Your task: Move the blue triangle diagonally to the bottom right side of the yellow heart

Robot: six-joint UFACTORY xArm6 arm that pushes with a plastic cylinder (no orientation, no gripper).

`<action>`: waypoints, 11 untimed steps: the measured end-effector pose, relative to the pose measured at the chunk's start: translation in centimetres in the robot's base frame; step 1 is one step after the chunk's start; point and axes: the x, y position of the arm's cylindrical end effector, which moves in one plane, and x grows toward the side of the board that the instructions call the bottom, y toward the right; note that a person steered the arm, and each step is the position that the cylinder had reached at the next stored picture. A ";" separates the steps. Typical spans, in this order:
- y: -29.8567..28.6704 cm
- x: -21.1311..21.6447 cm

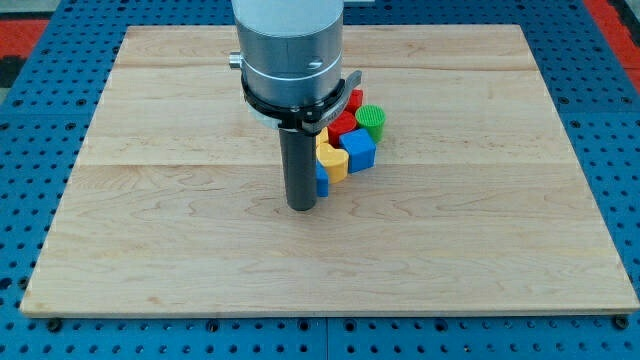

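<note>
Nearest, the dark rod's tip (301, 207) presses the small blue triangle block (322, 180), mostly hidden behind the rod, touching the yellow heart-shaped block (332, 159) at its lower left. There are no jaws; it only pushes. Beyond the heart crowd a blue cube (361, 148), red blocks (343, 124) and a green ribbed cylinder (371, 119).

Robotics lab bench, we judge: pale wooden board (200, 250) on blue perforated mounting plate (30, 160), grey cylindrical arm housing (288, 50) above, small coloured blocks (350, 135) mid-board.

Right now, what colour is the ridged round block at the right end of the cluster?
Green. The ridged round block shows clearly in the camera view, right of the red blocks.
</note>
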 end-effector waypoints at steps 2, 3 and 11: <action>-1.1 1.1; -1.9 1.0; -3.0 -2.7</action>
